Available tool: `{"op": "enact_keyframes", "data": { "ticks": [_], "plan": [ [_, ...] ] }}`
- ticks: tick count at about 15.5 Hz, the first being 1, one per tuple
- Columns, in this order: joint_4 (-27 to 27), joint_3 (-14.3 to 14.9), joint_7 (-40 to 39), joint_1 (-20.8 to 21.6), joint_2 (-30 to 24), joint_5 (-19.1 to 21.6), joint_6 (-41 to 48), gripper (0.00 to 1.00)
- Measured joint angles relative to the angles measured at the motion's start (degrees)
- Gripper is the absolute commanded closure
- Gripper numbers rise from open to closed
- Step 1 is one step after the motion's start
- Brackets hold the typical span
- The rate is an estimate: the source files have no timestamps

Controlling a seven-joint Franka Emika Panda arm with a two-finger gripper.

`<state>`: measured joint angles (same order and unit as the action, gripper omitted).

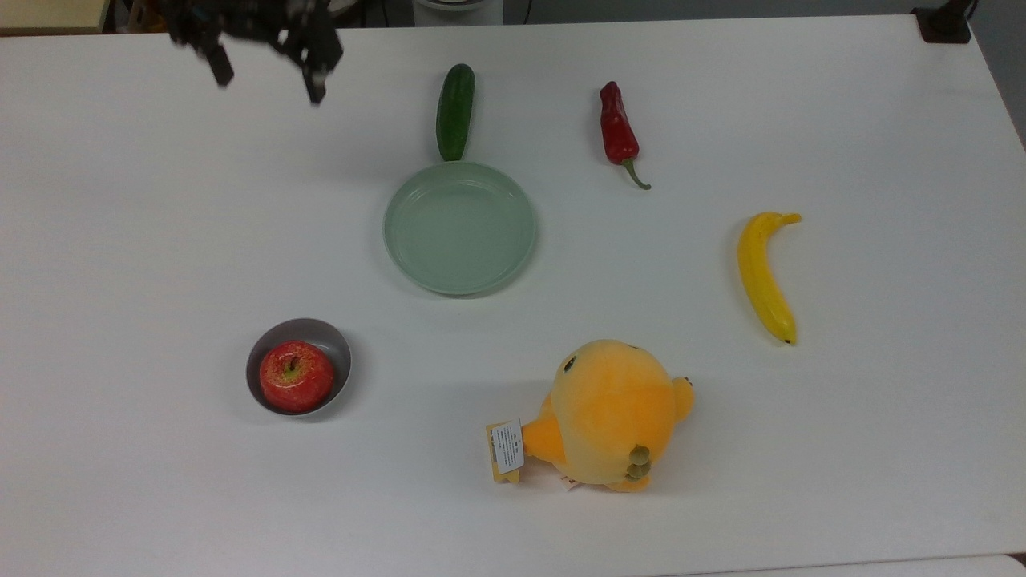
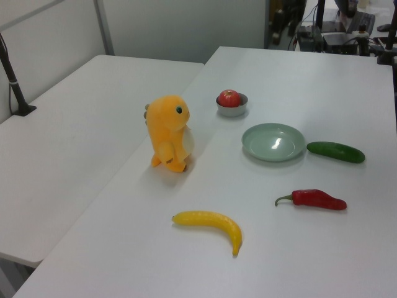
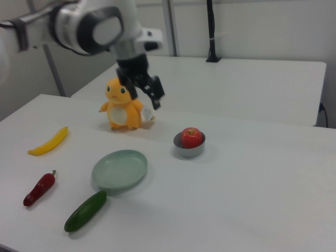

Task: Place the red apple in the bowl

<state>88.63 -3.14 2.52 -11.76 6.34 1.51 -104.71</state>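
One apple [image 1: 296, 376] sits inside bowl [image 1: 333, 340], stem up; placement appears complete. Gripper [image 1: 267, 68] hangs high above table [image 1: 842, 481], well apart from bowl, fingers spread wide, holding nothing. Remaining: nothing evident beyond arm clearing away.

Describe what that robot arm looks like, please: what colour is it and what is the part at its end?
In the right view the arm is made of rounded, glossy white segments with dark grey sections at the joints. Below a white wrist sits a black gripper with two short black fingers. The top view shows the same black gripper with its two fingers spread apart.
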Motion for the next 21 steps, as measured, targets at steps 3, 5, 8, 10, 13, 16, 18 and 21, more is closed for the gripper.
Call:
{"op": "enact_keyframes", "data": {
  "ticks": [3, 5, 8, 10, 13, 16, 18, 21],
  "plan": [
    [3.8, -0.6, -2.2, 0.1, -6.2, 0.0, 1.2, 0.0],
    [5.4, -0.7, -2.6, 0.1, -7.7, 0.0, 1.2, 0.0],
    [6.6, -0.7, -3.2, 0.2, -7.5, 0.0, 1.2, 0.0],
    [7.2, 0.2, -3.3, 1.4, -7.3, 0.0, 1.2, 0.0],
    [8.2, 4.9, -4.7, 6.9, -7.3, 0.0, 1.2, 0.0],
    [8.3, 7.4, -5.3, 9.6, -7.3, 0.0, 1.2, 0.0],
    [8.3, 7.7, -5.3, 10.1, -7.3, 0.0, 1.2, 0.0],
    [8.4, 7.9, -5.3, 11.5, -7.1, 0.0, 1.2, 0.0]
  ]
}}
